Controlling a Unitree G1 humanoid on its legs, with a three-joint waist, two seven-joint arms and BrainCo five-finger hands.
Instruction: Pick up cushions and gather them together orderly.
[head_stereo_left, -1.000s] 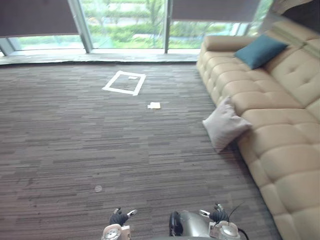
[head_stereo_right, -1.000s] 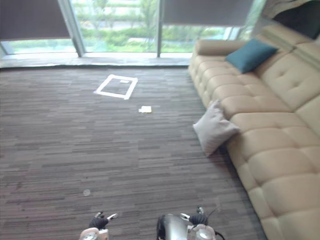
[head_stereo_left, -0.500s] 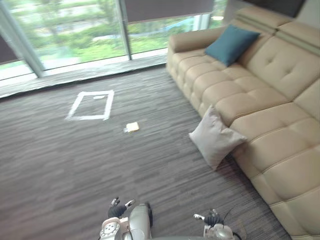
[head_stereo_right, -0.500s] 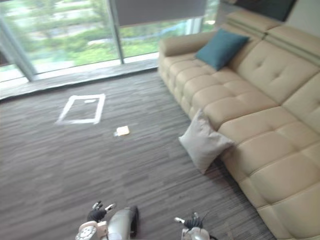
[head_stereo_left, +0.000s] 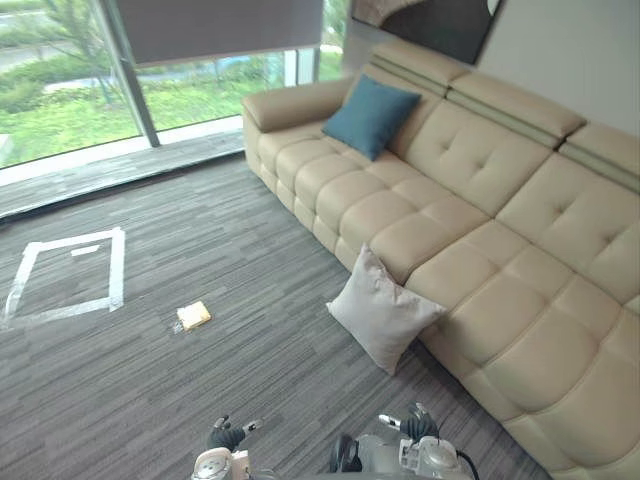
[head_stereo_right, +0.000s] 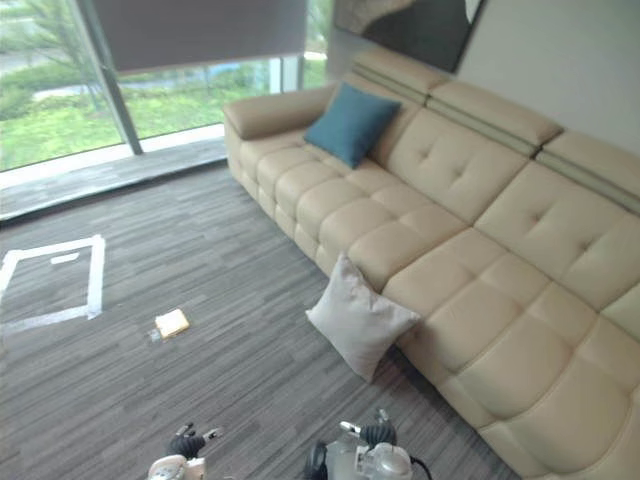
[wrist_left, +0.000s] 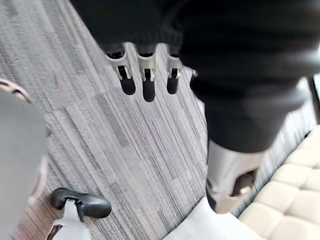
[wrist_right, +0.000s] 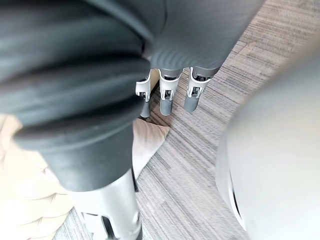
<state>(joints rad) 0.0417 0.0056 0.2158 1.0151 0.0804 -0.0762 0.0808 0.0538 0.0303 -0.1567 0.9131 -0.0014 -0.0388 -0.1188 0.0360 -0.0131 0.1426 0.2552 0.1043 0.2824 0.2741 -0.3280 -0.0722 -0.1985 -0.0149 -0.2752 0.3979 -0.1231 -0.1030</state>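
Your left hand (wrist_left: 148, 82) and right hand (wrist_right: 166, 97) hung empty, fingers straight. Pale grey square fabric cushion (head_stereo_left: 382, 310) leaned against beige padded sofa (head_stereo_left: 470, 210).

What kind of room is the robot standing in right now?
Probably a living room or office lounge: a long beige sofa with a teal cushion on it, a pale cushion on the grey carpet leaning against the sofa front, and tall windows onto greenery.
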